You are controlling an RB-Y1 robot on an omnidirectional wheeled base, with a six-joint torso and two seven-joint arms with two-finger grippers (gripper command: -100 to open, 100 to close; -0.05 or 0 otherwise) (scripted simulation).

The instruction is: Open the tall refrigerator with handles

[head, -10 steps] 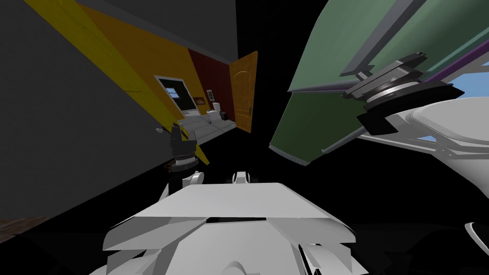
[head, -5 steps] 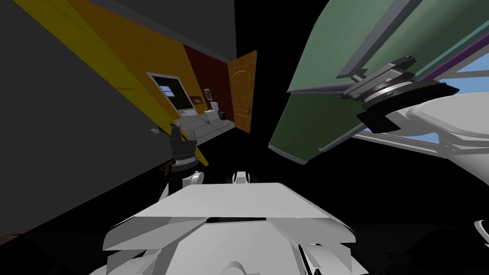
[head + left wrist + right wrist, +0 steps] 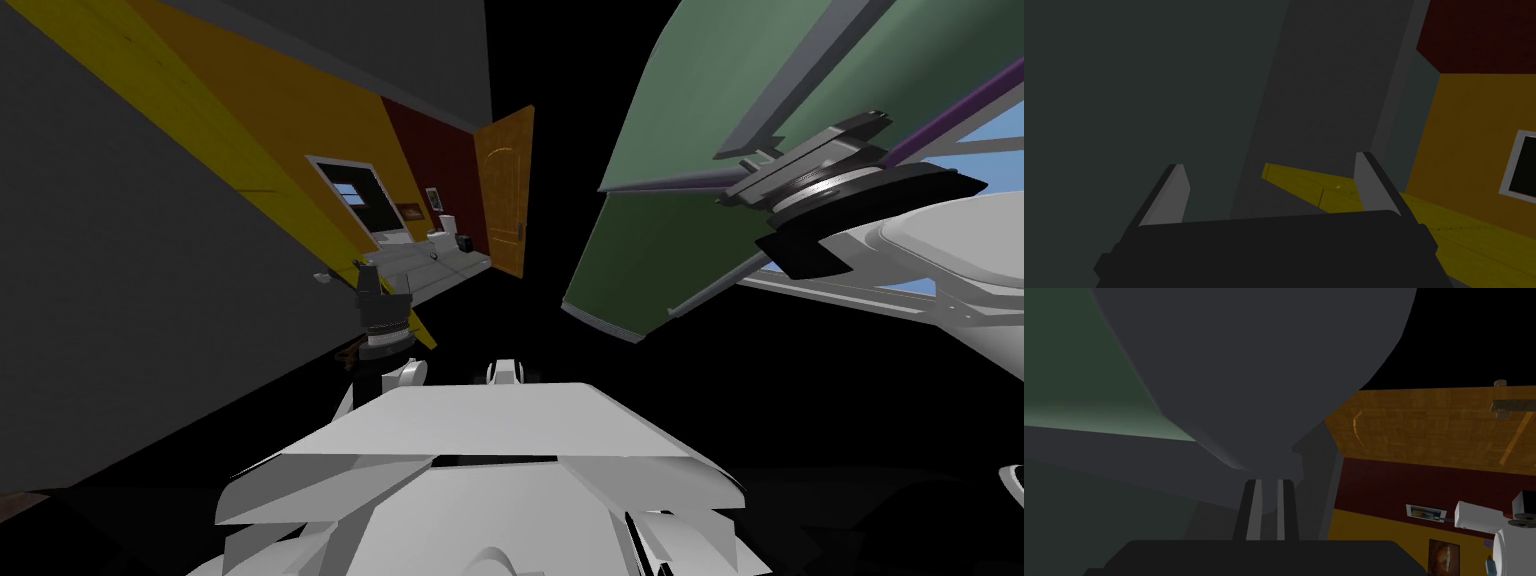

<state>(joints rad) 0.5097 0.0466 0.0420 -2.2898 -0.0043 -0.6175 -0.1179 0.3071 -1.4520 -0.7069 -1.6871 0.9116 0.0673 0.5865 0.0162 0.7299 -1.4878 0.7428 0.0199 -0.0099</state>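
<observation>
The tall green refrigerator [image 3: 680, 110] fills the upper right of the head view, with long grey handles [image 3: 790, 85] on its doors. My right gripper [image 3: 748, 185] is at the lower end of one handle. In the right wrist view its fingers [image 3: 1253, 508] stand a narrow gap apart around the foot of the grey handle [image 3: 1264, 363], with the green door [image 3: 1069, 363] beside it. My left gripper [image 3: 372, 275] hangs low at my left, beside a dark grey wall. It is open [image 3: 1269, 172] with nothing between its fingers.
A dark grey wall [image 3: 120, 300] runs close along my left. Beyond it are an orange wall, an open orange door [image 3: 505, 190] and a white toilet [image 3: 450, 225]. A black area lies between that door and the refrigerator. A window [image 3: 985, 130] shows blue at the far right.
The whole head view has shifted a little, so I have moved. My right hand has stayed at the handle and moved slightly to the right with it. The left arm has not moved.
</observation>
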